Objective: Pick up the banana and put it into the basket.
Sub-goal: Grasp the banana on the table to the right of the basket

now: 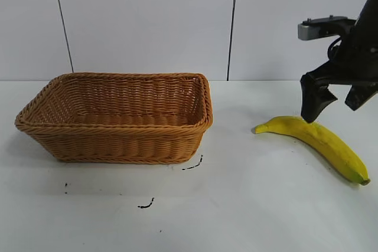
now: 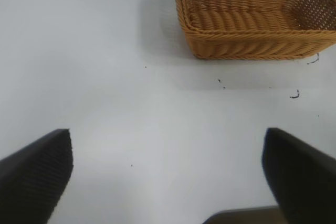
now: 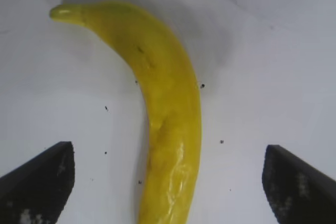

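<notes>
Banana point(image 1: 319, 138) lying flat on the white table point(image 1: 248, 205), well apart from the basket point(image 1: 118, 119), off the basket's short end on the right arm's side; one tapered tip aimed toward the basket, the other, dark-ended tip farthest from it

Basket upright on the table, nothing seen inside, braided rim unbroken all round; a few small black marks point(image 1: 192, 164) on the table just beside the basket's front corner and a little farther forward

Right gripper point(image 1: 336, 101) hanging directly above the banana, over the half nearer the basket, fingers spread wide, nothing held; one dark fingertip point(image 1: 310, 113) almost down to the peel, though contact cannot be told from the exterior view

From the right wrist view, banana point(image 3: 168, 114) running lengthwise through the gap, both pads point(image 3: 39, 179) far out to either side and clear of the fruit

Left gripper point(image 2: 168, 177) over bare table some way from the basket point(image 2: 252, 30), fingers wide apart, empty; outside the exterior view
</notes>
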Robot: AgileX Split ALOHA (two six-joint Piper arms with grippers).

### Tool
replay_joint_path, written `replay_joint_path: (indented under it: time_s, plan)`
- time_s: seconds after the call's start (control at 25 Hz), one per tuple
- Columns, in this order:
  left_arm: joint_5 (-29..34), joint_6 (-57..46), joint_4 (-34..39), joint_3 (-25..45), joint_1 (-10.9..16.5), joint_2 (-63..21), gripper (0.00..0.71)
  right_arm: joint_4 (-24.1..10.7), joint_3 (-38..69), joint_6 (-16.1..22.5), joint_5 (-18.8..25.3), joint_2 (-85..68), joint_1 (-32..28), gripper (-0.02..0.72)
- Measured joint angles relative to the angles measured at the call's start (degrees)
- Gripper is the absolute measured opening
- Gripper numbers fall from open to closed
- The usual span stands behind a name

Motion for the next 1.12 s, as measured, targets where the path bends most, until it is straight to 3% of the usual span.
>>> replay_joint_path:
  time_s: [0.52,0.6,0.8,1.12]
  plan:
    - [0.0,0.0,0.0,0.0,0.0,0.0,0.695,0.23,0.0,0.12,-0.81,2.74,0.0,0.683]
    - [0.0,0.0,0.0,0.0,0.0,0.0,0.695,0.23,0.0,0.12,-0.81,2.79,0.0,0.617]
    - [0.0,0.0,0.0,0.0,0.0,0.0,0.695,0.24,0.0,0.3,-0.81,2.85,0.0,0.308]
    - [0.0,0.0,0.0,0.0,0.0,0.0,0.695,-0.02,0.0,0.36,0.65,0.35,0.0,0.319]
